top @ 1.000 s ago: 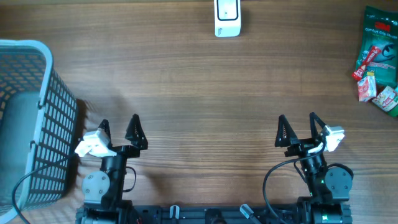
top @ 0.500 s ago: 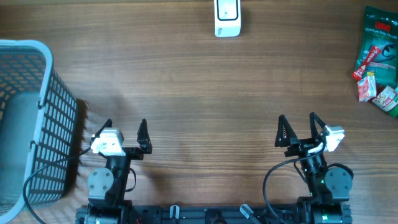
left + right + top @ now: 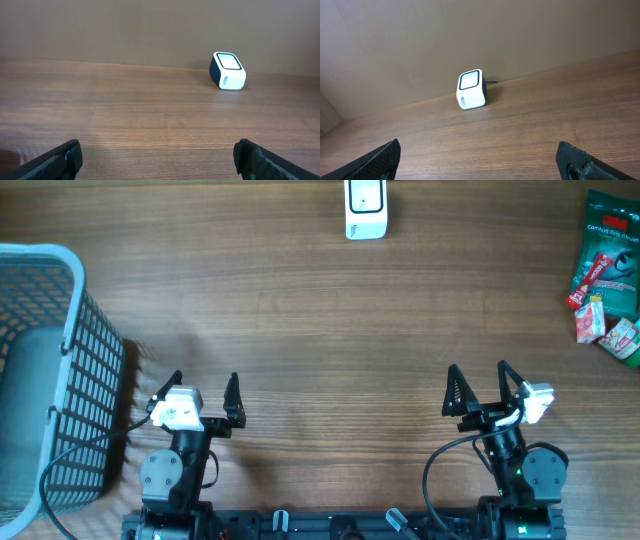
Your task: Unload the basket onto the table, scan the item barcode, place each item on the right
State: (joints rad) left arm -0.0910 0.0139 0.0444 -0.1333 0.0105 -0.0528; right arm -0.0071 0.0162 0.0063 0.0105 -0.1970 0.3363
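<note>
Looking down from overhead, the left gripper (image 3: 204,380) and right gripper (image 3: 478,370) are seen with jaws spread wide, empty. The snack packets (image 3: 605,275) are laid at the table's (image 3: 330,330) right edge, well apart from the white scanner (image 3: 365,208) at top centre. In the 2 wrist views, the scanner is framed between parted fingertips (image 3: 67,157).

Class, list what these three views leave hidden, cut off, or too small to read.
- Green packets: overhead, cut by the right edge; print too small, no barcode made out; absent from both wrist views.
- Scanner: overhead, top cut by the frame edge; its side label too small in the left wrist view.
- Basket: overhead, cut by the left edge.
</note>
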